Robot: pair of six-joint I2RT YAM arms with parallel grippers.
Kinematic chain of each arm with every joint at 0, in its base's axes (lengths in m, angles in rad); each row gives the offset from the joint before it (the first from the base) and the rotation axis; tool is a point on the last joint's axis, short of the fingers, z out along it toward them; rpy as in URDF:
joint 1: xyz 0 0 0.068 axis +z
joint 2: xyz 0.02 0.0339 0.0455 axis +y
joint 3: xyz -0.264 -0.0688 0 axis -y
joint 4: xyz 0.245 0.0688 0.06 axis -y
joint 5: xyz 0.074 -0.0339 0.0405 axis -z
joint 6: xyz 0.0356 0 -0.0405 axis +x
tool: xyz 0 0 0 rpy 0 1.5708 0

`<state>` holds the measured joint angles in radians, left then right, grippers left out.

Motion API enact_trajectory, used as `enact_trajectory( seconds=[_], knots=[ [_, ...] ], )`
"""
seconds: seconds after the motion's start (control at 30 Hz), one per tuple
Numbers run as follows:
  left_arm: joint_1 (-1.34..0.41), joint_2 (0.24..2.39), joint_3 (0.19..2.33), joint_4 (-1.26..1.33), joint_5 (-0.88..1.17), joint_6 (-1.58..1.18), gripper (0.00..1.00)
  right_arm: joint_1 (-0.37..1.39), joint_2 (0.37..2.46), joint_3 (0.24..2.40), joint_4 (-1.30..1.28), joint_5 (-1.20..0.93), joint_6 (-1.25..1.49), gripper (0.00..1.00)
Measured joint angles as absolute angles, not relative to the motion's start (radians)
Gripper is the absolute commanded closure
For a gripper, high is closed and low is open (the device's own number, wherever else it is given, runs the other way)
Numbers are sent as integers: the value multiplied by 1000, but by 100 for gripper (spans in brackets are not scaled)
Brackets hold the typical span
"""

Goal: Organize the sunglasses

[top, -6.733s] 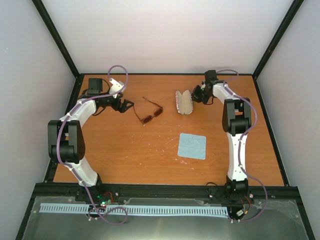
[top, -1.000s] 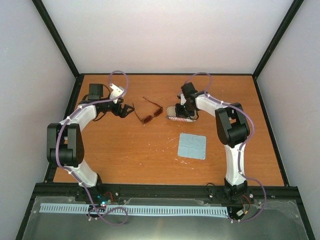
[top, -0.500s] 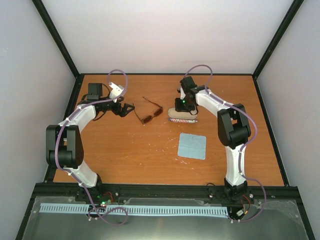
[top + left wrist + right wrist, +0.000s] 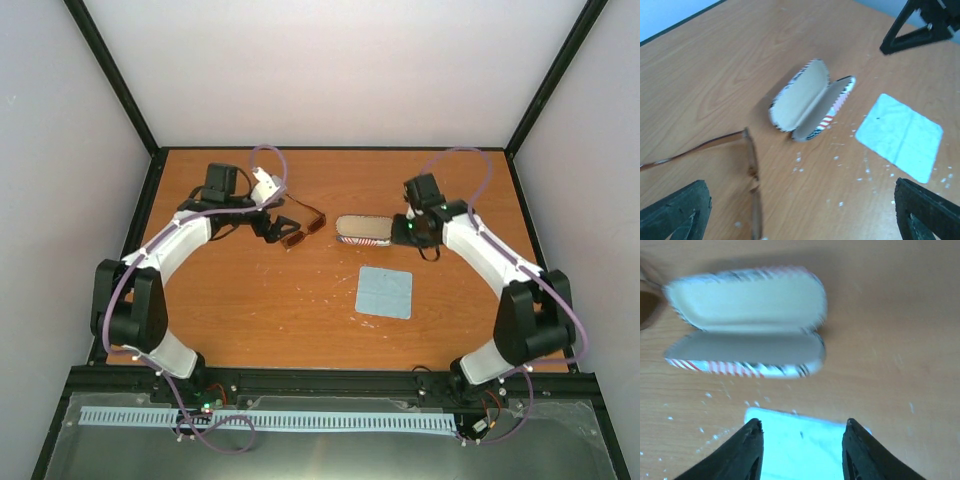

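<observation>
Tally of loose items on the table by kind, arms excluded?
sunglasses: 1
open striped glasses case: 1
light blue cloth: 1
Total: 3

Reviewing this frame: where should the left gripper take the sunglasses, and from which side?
Probably the front frame near the bridge of the sunglasses, coming down from above with the open left gripper. They lie with temple arms spread; those are slim, so the front offers more to pinch.
</observation>
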<state>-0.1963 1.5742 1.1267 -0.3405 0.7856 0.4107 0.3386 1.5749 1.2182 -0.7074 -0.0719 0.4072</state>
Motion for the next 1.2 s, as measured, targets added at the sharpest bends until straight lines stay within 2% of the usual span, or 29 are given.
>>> enact_trajectory(
  seconds=[0.07, 0.13, 0.2, 0.27, 0.3, 0.5, 0.63, 0.9, 1.03, 1.2],
  knots=[
    [-234, 1566, 1128, -350, 788, 410, 1, 332, 1503, 1122, -736, -45, 431, 31],
    [-262, 1573, 1139, -383, 785, 411, 1, 334, 1466, 1048, -758, -27, 456, 31],
    [-274, 1591, 1160, -421, 785, 415, 1, 335, 1454, 980, -788, -8, 474, 38],
    [-280, 1624, 1198, -459, 786, 433, 2, 336, 1459, 940, -809, 12, 491, 53],
    [-282, 1641, 1217, -476, 785, 443, 1, 336, 1464, 930, -818, 24, 500, 56],
    [-283, 1729, 1337, -544, 774, 490, 1, 336, 1570, 932, -787, 70, 519, 60],
    [-283, 1730, 1362, -558, 774, 499, 1, 336, 1676, 946, -747, 59, 514, 61],
    [-283, 1731, 1370, -585, 769, 498, 1, 335, 1742, 1023, -718, 40, 479, 65],
    [-283, 1732, 1370, -584, 770, 491, 1, 335, 1746, 1026, -723, 36, 465, 70],
    [-283, 1736, 1370, -583, 771, 489, 1, 334, 1746, 1026, -725, 24, 457, 84]
  ],
)
